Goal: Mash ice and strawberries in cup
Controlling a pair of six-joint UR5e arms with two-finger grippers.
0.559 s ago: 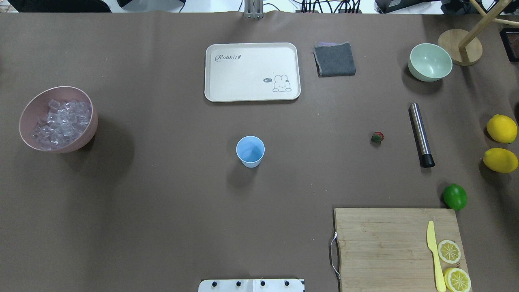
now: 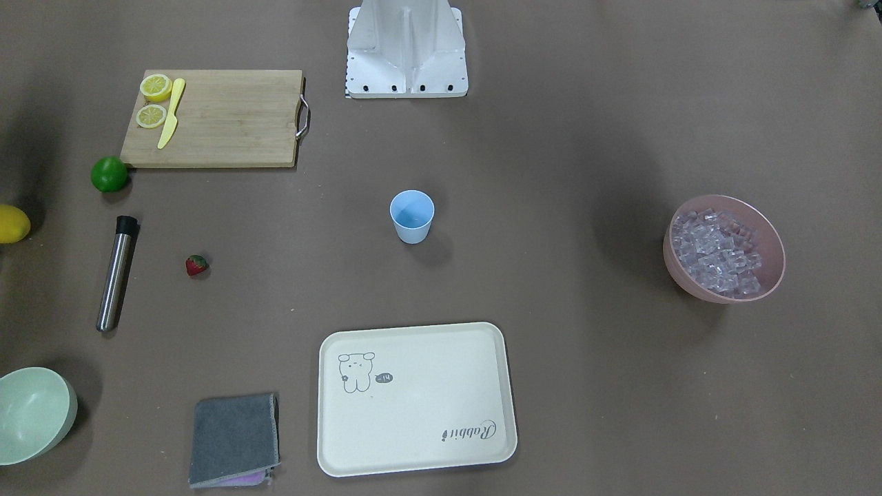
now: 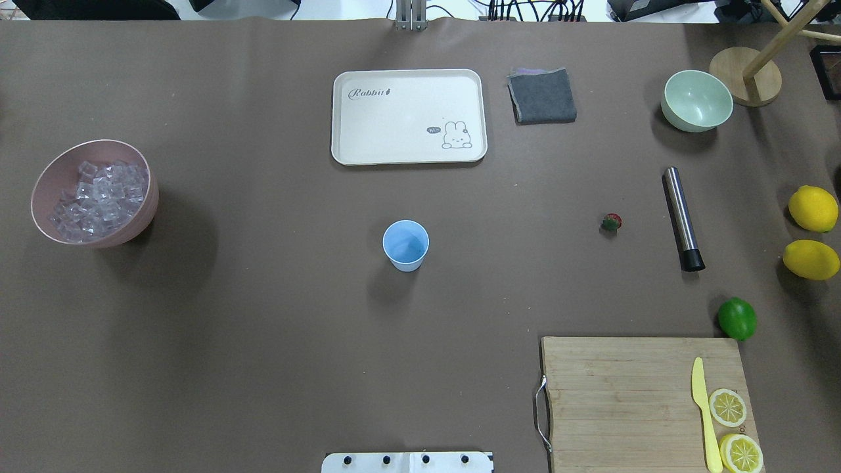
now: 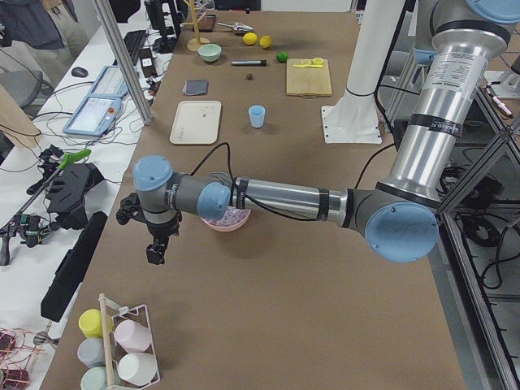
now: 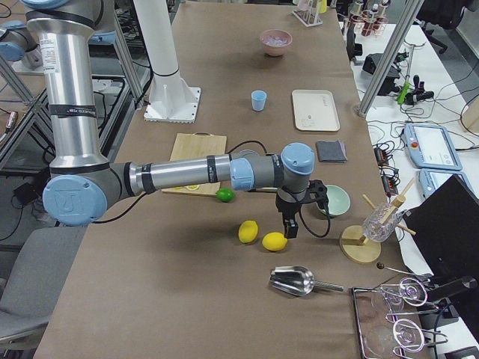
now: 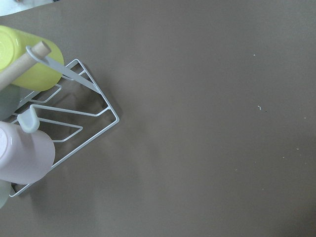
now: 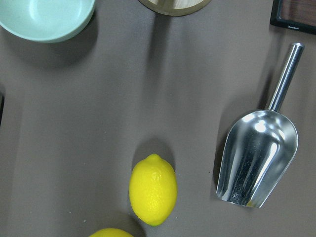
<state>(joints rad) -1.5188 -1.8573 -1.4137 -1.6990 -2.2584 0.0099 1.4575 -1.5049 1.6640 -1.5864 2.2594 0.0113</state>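
Observation:
The light blue cup (image 3: 405, 244) stands upright mid-table and looks empty. Ice (image 3: 98, 197) fills the pink bowl (image 3: 146, 220) at the far left. One small red strawberry (image 3: 611, 222) lies on the table right of the cup, beside a steel muddler (image 3: 682, 218). In the exterior left view, my left gripper (image 4: 154, 253) hangs beyond the pink bowl, near the table's end. My right gripper (image 5: 288, 228) hovers over the lemons (image 5: 274, 241), seen best from the exterior right. I cannot tell whether either gripper is open or shut.
Cream tray (image 3: 409, 116), grey cloth (image 3: 542, 96) and pale green bowl (image 3: 696, 100) sit at the far side. A lime (image 3: 736, 318) lies by the cutting board (image 3: 624, 394) with its knife and lemon slices. A metal scoop (image 7: 256, 158) and a mug rack (image 6: 64, 128) are at the table's ends.

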